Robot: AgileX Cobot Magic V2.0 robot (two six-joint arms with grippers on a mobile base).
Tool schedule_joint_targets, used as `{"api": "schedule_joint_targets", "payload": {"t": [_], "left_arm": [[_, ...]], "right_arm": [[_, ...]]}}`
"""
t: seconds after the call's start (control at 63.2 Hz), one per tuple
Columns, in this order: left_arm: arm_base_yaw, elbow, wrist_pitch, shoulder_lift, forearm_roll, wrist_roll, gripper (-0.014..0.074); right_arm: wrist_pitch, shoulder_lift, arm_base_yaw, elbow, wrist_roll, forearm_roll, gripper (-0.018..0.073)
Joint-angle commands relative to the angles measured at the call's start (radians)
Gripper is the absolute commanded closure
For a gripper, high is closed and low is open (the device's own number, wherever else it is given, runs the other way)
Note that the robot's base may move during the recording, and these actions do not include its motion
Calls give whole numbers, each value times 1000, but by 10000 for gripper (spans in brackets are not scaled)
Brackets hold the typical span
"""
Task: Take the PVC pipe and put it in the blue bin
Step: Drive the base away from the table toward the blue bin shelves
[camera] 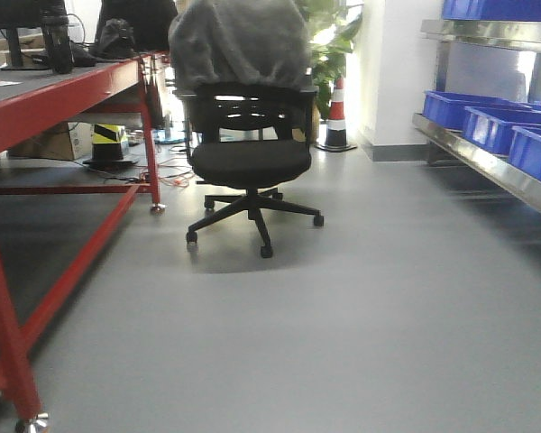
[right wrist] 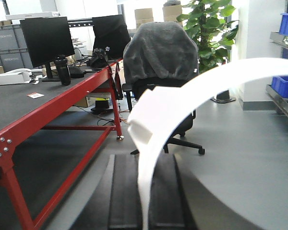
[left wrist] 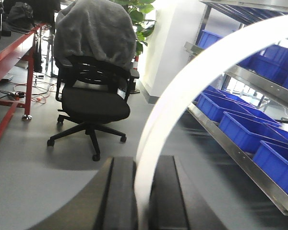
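Where the left wrist view begins, the left gripper [left wrist: 143, 165] is seen closed narrowly on the PVC pipe [left wrist: 197, 81], which is pinched between the two dark fingers [left wrist: 119, 191] and bent up and to the right in a white arc. In the right wrist view, the right gripper [right wrist: 143, 165] is likewise closed on a white curved length, which is carried up and across to the right; whether both lengths belong to one piece cannot be told. Neither gripper nor the pipe is shown in the front view. Beyond the left gripper, blue bins [left wrist: 240, 129] are lined up on a metal shelf [left wrist: 230, 143] to the right, apart from the pipe. On the grey floor [camera: 361, 307], an office chair [camera: 248, 162] is draped with a grey cover [camera: 239, 45], beside a red table [camera: 63, 90]. Farther back, a monitor [right wrist: 41, 40], a plant [right wrist: 209, 24] and a traffic cone [camera: 336, 113] are seen.
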Motion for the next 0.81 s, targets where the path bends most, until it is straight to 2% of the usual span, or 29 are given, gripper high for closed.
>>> {"api": "schedule_joint_targets", "payload": {"t": [0.0,0.791], "left_arm": [[2,-2,-28,-6,-5,-5,706],[2,-2,-28,-6,-5,-5,706]], "right_arm": [[-35,-3,1,4,-3,-4,727],[-37,-3,1,4,-3,-4,727]]}}
